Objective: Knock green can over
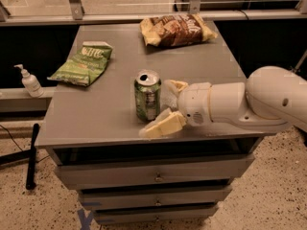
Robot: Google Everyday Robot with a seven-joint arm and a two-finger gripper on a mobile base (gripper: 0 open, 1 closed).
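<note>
The green can stands upright near the front middle of the grey table. It has a silver top with an opened tab. My gripper comes in from the right on a white arm and sits right beside the can's right side. Its two cream fingers are spread apart: one finger lies low at the can's front right base, the other is behind and to the right of the can. The gripper holds nothing.
A flat green chip bag lies at the table's left. A brown chip bag lies at the back. A sanitiser bottle stands on a ledge to the left. Drawers are below the tabletop.
</note>
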